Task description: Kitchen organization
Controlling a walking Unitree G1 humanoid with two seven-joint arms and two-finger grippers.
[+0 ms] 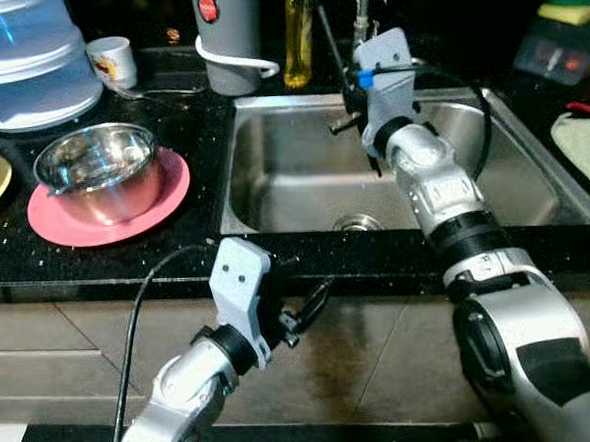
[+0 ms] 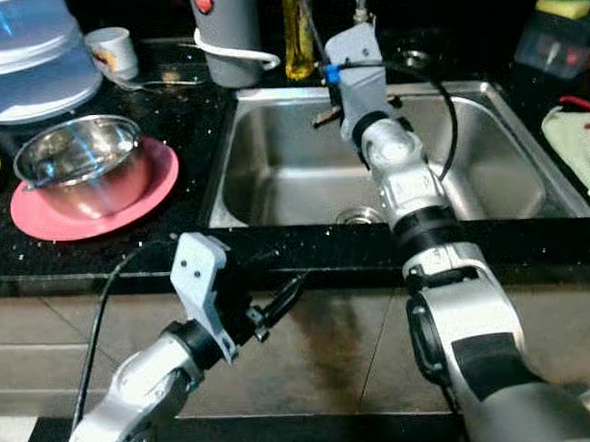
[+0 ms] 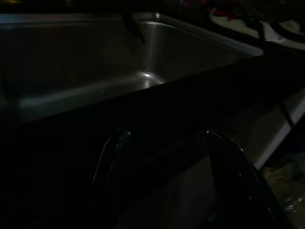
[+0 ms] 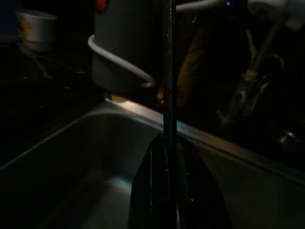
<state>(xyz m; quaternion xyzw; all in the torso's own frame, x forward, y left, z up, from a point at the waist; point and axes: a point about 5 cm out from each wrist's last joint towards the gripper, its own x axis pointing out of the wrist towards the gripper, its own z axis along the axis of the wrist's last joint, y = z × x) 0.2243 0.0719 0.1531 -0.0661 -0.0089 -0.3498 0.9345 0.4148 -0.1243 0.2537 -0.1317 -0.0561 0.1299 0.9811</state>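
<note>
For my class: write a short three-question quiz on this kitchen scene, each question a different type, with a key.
1. True or false: the steel bowl sits on the pink plate.
2. The right gripper is over the: A) sink B) floor C) plate.
3. Fill in: the left gripper hangs in front of the black ____, fingers apart.

Key: 1 true; 2 A; 3 counter.
</note>
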